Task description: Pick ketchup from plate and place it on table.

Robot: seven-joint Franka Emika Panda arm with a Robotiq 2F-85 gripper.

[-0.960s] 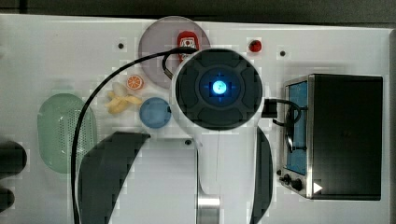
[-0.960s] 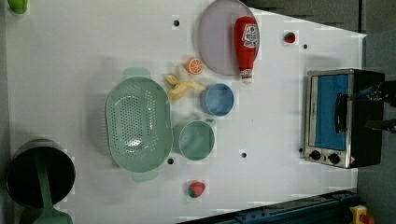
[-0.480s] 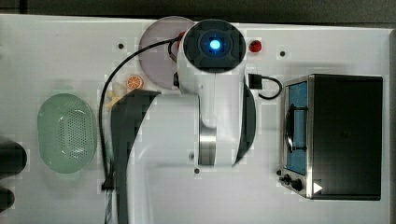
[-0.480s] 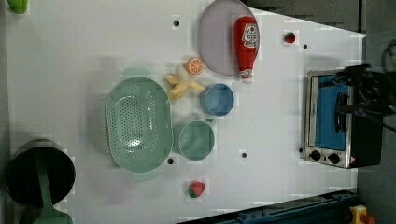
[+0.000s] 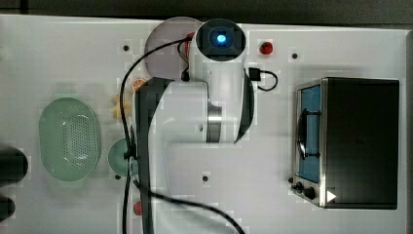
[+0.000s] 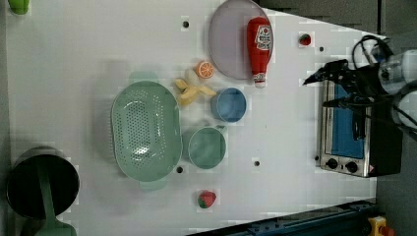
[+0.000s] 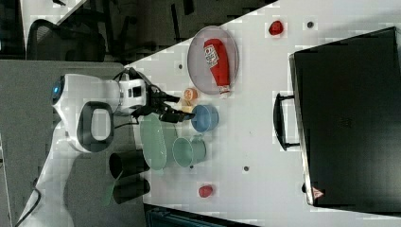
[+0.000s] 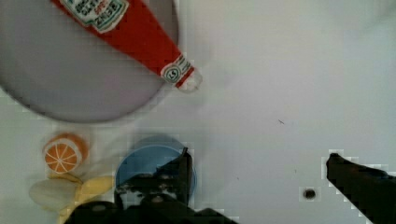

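The red ketchup (image 6: 259, 46) bottle lies on the pale lilac plate (image 6: 227, 46) at the far edge of the white table (image 6: 74, 59), its white cap jutting over the plate's rim. The right view shows the ketchup (image 7: 217, 59) on the plate (image 7: 199, 61) the same way. In the wrist view the ketchup (image 8: 130, 32) crosses the plate (image 8: 70, 74), and my gripper (image 8: 259, 163) hangs open and empty high above the table beside the plate. The gripper (image 6: 315, 93) reaches in from the left view's right; in the right view the gripper (image 7: 182, 108) is well above the dishes. My arm covers the right part of the plate (image 5: 163, 39) in the top view.
A toaster oven (image 6: 344, 137) stands at the left view's right. A blue bowl (image 6: 228, 104), green bowl (image 6: 206, 147), perforated green basket (image 6: 143, 130), orange slice (image 6: 205, 70) and banana (image 6: 194, 91) cluster below the plate. A red ball (image 6: 305, 39) and strawberry (image 6: 207, 199) lie apart.
My arm has swung toward the plate, upward in the top view, and the gripper has come further into the left view from its right. The ketchup has not moved.
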